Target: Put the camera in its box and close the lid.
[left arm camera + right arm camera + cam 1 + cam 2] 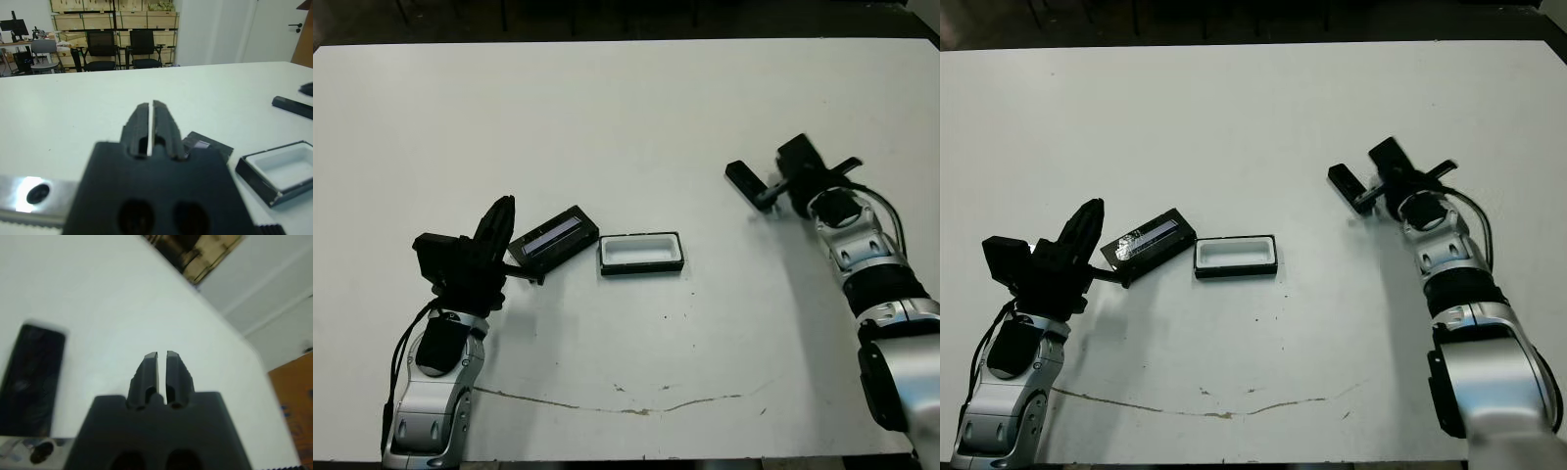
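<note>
While the white desk point(626, 108) lies mostly bare, the left gripper point(499, 217) is clenched on nothing just beside the lid point(554, 235), which lies flat with its pale strip up. Next to it sits the open box point(641, 253) (white lining showing). Well apart, the right gripper point(162, 363), also clenched and seemingly empty, hovers near the camera point(743, 179).
</note>
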You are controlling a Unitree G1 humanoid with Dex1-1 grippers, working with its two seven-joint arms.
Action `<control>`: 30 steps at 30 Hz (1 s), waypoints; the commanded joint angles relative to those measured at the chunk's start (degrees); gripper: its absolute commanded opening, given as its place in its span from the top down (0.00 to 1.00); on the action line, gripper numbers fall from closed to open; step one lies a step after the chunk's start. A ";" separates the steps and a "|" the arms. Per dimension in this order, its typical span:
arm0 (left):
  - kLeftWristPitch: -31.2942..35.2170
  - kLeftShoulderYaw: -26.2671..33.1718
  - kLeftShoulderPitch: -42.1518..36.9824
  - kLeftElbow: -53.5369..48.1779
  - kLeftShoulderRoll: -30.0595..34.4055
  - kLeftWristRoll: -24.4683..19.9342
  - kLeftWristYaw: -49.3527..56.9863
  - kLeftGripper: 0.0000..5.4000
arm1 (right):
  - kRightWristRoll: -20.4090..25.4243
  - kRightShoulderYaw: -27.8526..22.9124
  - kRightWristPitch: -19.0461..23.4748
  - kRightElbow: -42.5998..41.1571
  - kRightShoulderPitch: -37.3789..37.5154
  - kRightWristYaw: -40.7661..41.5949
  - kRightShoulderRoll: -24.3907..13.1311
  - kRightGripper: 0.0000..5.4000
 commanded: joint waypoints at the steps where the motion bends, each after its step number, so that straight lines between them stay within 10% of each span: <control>1: -0.20 0.09 0.60 1.30 0.78 0.66 -0.26 1.00 | 3.16 -3.82 1.34 -7.93 3.93 -0.32 -0.97 1.00; 6: -0.36 0.17 0.32 1.70 0.72 0.52 -0.29 1.00 | 7.71 -8.05 -1.48 -15.60 7.62 1.31 -1.46 0.98; 15: 0.40 0.17 0.44 1.11 0.71 0.47 -0.11 1.00 | 22.39 -10.17 9.08 -22.21 9.13 23.55 -4.97 0.73; 30: 0.85 0.29 0.88 0.67 0.66 0.28 -0.05 1.00 | 15.72 -1.25 5.91 -8.78 2.81 39.11 -8.64 0.25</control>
